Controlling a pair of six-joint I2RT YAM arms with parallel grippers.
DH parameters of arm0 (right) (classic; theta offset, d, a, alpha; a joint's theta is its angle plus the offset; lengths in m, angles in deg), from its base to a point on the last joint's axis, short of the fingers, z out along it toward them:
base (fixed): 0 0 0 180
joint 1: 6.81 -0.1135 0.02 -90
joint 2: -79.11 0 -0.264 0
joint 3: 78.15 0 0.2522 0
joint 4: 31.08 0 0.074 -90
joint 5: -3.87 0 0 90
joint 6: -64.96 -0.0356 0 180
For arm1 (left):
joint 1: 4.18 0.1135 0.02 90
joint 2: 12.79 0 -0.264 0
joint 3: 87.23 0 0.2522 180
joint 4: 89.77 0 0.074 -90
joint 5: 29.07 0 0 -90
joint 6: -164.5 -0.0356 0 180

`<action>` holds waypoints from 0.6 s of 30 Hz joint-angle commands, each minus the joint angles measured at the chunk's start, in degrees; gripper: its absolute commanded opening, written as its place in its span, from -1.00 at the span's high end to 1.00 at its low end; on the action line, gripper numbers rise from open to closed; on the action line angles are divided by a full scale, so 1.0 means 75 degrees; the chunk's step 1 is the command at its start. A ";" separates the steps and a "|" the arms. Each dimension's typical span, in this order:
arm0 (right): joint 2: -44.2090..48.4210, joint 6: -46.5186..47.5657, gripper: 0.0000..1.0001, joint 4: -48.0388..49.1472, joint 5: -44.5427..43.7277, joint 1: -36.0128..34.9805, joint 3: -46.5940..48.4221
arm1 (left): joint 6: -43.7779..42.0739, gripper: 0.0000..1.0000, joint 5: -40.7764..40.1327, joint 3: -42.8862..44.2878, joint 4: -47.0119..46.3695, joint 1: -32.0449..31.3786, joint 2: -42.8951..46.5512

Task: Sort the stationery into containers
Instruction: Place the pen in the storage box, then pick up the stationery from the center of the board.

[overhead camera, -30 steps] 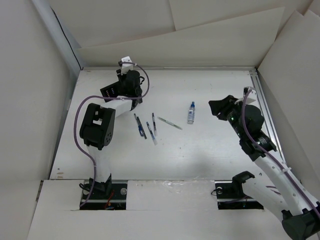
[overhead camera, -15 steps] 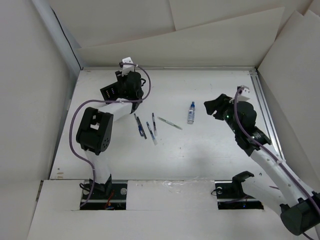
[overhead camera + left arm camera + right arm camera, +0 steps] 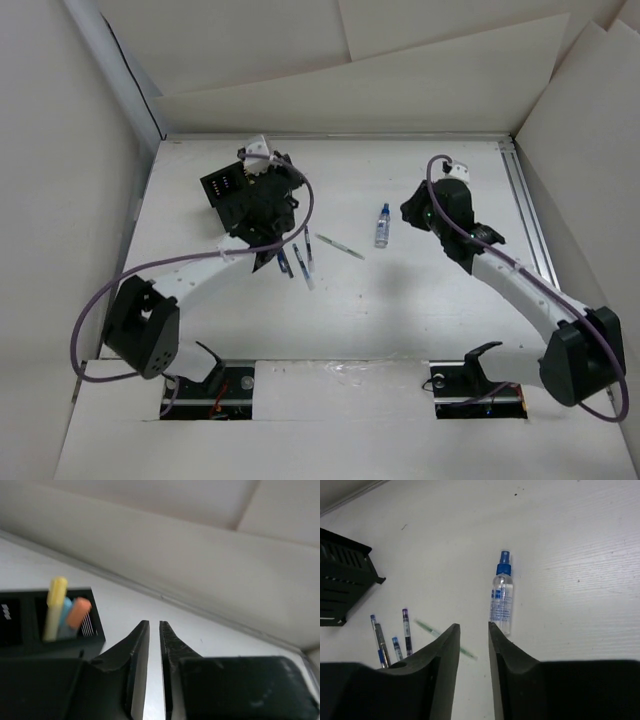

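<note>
The clear plastic tube (image 3: 501,600) lies glossy on the matt white table (image 3: 580,540).

left hand (image 3: 262,195) swung right, beside organiser box (image 3: 225,190) | right hand (image 3: 418,212) advanced toward tube (image 3: 383,225)

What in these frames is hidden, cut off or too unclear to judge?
- Organiser box: top view, left arm covers most compartments.
- Left gripper: jaws nearly closed; the blurred wrist view shows nothing between them.
- Pens: exact count unclear, too small from above, partly hidden behind the right gripper in its wrist view.
</note>
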 commanded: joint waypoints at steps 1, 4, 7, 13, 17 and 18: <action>-0.0560 -0.0037 0.26 0.0113 -0.0285 -0.0059 0.0712 | 0.1741 0.81 0.0982 -0.1101 0.0481 -0.0138 0.0813; -0.1544 -0.0037 -0.08 0.0113 -0.0215 0.0011 0.1099 | 0.2447 0.87 0.1804 -0.2274 0.0481 -0.0138 0.1517; -0.2716 -0.0037 -0.10 -0.0307 -0.0132 0.0012 0.1895 | 0.2657 0.87 0.2319 -0.3083 0.0856 -0.0138 0.2114; -0.4358 -0.0036 -0.08 -0.0706 -0.0132 0.0082 0.2834 | 0.3021 0.84 0.2848 -0.4466 0.1196 -0.0138 0.3460; -0.4898 -0.0188 -0.10 -0.0883 -0.0296 0.0082 0.3092 | 0.3186 0.73 0.2756 -0.4808 0.1711 -0.0138 0.4294; -0.5084 -0.0189 -0.10 -0.0964 -0.0412 0.0082 0.3185 | 0.3186 0.68 0.2755 -0.4924 0.1793 -0.0138 0.4481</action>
